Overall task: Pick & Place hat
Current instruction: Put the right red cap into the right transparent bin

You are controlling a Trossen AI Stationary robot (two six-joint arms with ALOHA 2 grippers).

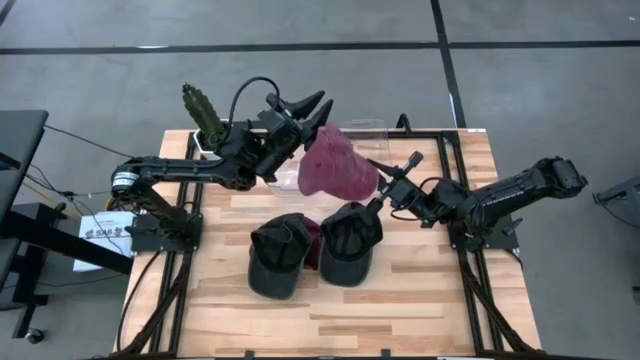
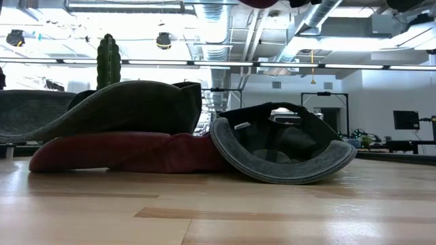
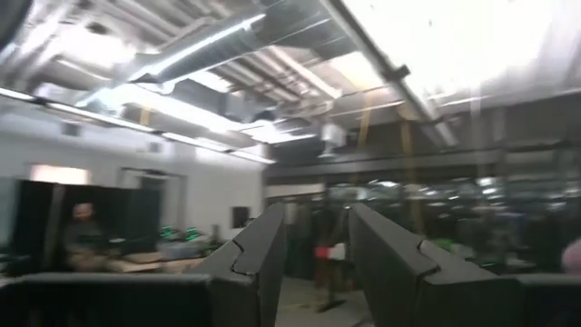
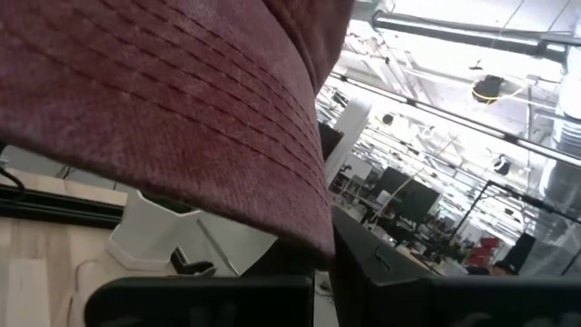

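Item: maroon hat, pinched by its brim in the closed right claw and held clear above the counter; pick judged done, placing still to come. Below and nearer than that claw lie two dark caps over another maroon hat, untouched. Beyond the held hat, a clear bin; beside it the left claw, half open, holding nothing, near a potted cactus.
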